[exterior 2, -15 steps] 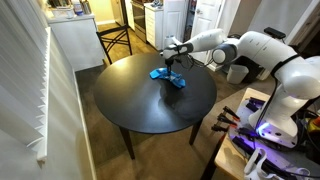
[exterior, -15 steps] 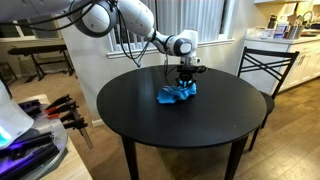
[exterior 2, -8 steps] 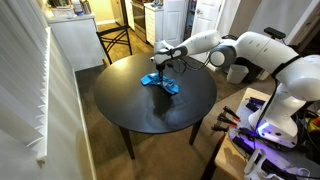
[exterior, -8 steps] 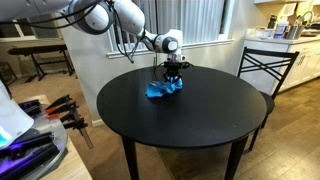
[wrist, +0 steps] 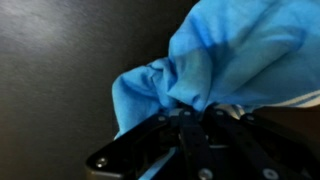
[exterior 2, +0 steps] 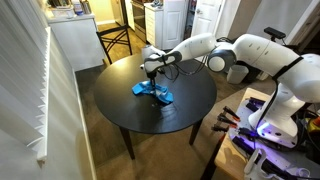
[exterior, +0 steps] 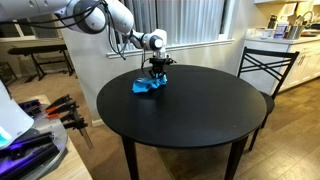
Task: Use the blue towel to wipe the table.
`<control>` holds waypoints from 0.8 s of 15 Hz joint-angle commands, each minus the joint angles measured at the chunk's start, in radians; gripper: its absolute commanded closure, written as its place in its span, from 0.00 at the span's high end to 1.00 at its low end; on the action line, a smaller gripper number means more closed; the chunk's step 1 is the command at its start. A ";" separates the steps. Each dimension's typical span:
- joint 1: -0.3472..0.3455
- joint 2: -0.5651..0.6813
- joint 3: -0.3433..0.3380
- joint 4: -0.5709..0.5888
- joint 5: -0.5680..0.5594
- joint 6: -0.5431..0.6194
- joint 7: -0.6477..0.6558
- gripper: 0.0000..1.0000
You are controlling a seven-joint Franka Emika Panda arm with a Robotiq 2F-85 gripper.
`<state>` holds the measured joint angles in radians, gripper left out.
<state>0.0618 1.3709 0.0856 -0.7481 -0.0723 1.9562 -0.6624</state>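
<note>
On the one round black table (exterior: 190, 125), toward its 11 o'clock edge, one blue towel (exterior: 143, 88) lies bunched, with the single gripper (exterior: 155, 77) clenched on its folds. Beyond, at 2 o'clock, stands one black chair (exterior: 270, 52).

The white arm (exterior: 108, 17) stretches out nearly level and bends at the wrist so the gripper (exterior: 156, 76) points straight down, its dark fingers (wrist: 178, 122) pinched tight on a fold of the blue towel (wrist: 230, 55) bunched at their tips.
</note>
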 commanded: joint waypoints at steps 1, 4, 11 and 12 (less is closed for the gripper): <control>0.052 0.025 0.048 -0.059 0.027 -0.075 0.007 0.05; 0.089 0.016 0.082 -0.078 0.027 -0.141 -0.020 0.05; 0.086 0.064 0.066 -0.059 0.015 -0.053 0.011 0.05; 0.055 0.053 0.062 -0.056 0.032 -0.044 0.027 0.05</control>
<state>0.1768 1.3660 0.1608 -0.7577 -0.0616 1.7602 -0.6617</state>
